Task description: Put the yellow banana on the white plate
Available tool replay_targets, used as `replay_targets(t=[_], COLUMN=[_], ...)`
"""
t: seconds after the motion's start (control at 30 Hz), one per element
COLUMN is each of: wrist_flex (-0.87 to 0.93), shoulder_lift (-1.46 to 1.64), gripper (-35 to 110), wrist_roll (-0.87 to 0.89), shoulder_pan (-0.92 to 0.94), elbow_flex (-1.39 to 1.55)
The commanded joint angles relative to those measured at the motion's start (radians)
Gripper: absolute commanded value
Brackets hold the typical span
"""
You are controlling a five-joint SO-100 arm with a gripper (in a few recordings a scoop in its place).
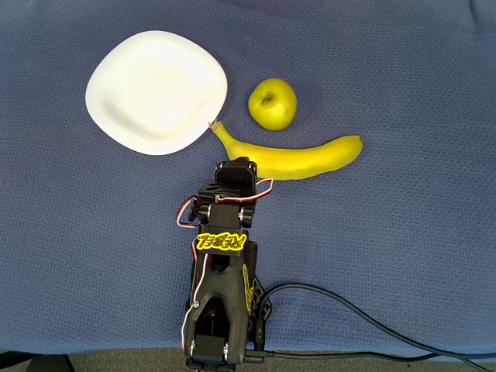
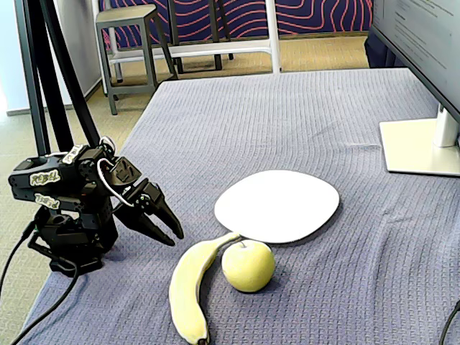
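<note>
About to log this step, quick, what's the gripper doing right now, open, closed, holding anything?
Gripper: open, holding nothing, raised above the cloth, short of the banana.

The arm point(image 1: 223, 263) is black plastic with yellow lettered tags, red-and-white wires looped outside, and black cables trailing.
</note>
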Motion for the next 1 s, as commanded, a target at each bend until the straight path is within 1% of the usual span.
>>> replay_targets(t=[0.0,0.57,0.7,0.97], wrist_flex=[-0.018,-0.018,-0.018,-0.005], shoulder_lift=[-0.023,-0.025,-0.026,-0.087], gripper=[0,1,4,6], wrist_roll=[0.071,0.077,0.078,0.124], shoulder_pan=[0.003,0.008,0.008,-0.017], elbow_flex=[-0.031,-0.031,-0.035,-0.118])
